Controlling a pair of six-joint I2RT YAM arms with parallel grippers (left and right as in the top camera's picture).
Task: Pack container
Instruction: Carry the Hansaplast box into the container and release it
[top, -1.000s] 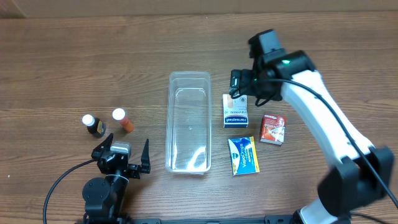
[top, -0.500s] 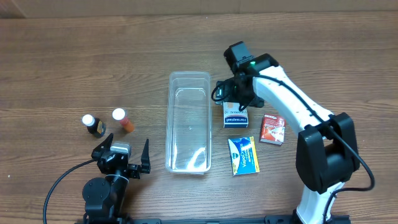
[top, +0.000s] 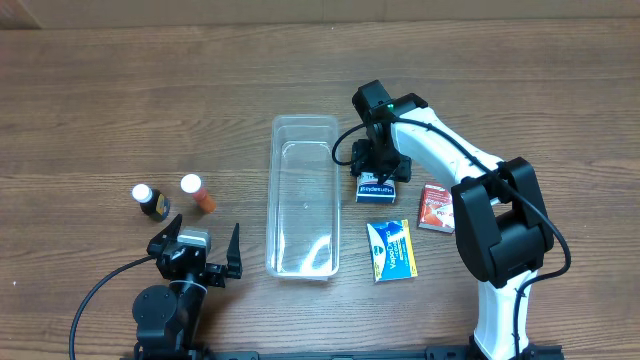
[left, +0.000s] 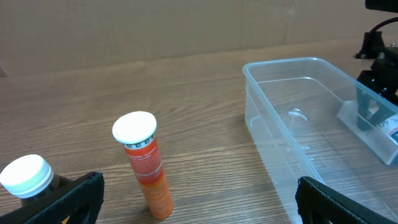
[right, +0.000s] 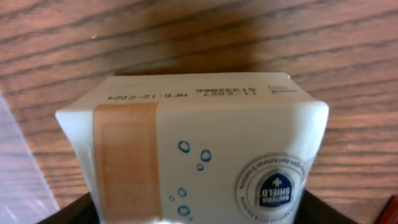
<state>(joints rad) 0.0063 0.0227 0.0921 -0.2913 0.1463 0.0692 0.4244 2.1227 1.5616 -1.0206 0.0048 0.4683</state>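
Note:
The clear, long container (top: 304, 119) lies at the table's middle with nothing inside; its far end (left: 280, 64) shows in the left wrist view. Just right of it sits a white and blue box (top: 376, 187). My right gripper (top: 378, 160) is down over that box. In the right wrist view the box (right: 199, 124) fills the space between my right gripper (right: 199, 214), whose black fingers (right: 320, 211) are closing on its two sides. My left gripper (top: 200, 255) rests at the front left, wide open (left: 199, 205) and holding nothing.
An orange tube (top: 198, 193) (left: 146, 162) and a brown bottle with a white cap (top: 151, 201) (left: 25, 174) stand left of the container. A blue box (top: 391, 249) and a red box (top: 438, 207) lie to its right.
My right arm swung left and came down over the white and blue box, and its jaws began closing onto the box's sides. The left arm stayed still.

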